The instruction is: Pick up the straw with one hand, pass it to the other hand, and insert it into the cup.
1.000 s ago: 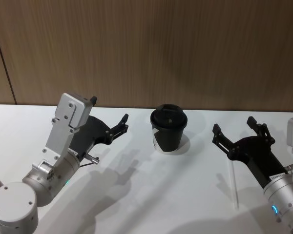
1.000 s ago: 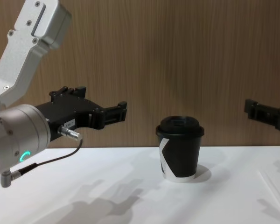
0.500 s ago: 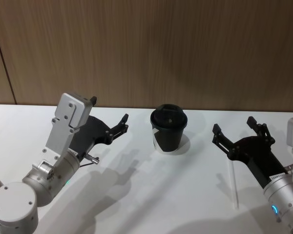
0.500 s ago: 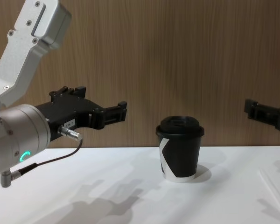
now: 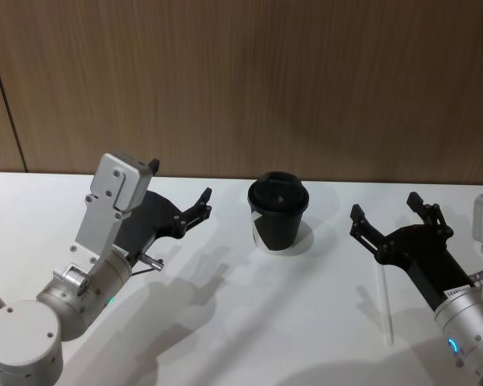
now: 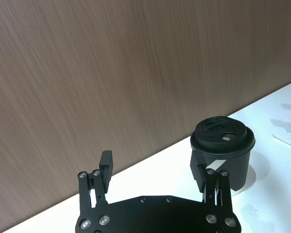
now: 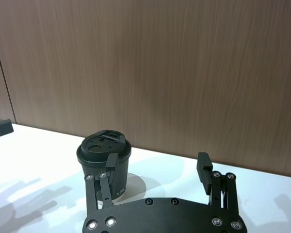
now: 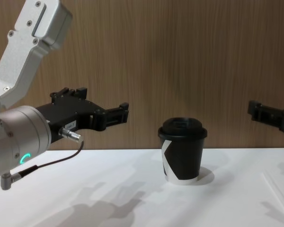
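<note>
The black cup [image 5: 278, 213] with its domed lid stands upright on the white table [image 5: 225, 322], toward the back middle. A thin white straw [image 5: 384, 305] lies flat on the table, right of the cup. Above the straw's far end hovers my right gripper [image 5: 385, 206], open and holding nothing. On the other side of the cup, my left gripper [image 5: 179, 182] hangs above the table, also open and holding nothing. In the chest view the cup [image 8: 182, 151] sits between the left gripper [image 8: 104, 101] and the right gripper [image 8: 273, 108]. The left wrist view shows the cup [image 6: 223, 150] beyond the left gripper [image 6: 154, 170].
A wood-panelled wall [image 5: 306, 80] closes off the table's far edge just behind the cup. In the right wrist view the cup [image 7: 104, 158] stands beyond one finger of the right gripper [image 7: 157, 165].
</note>
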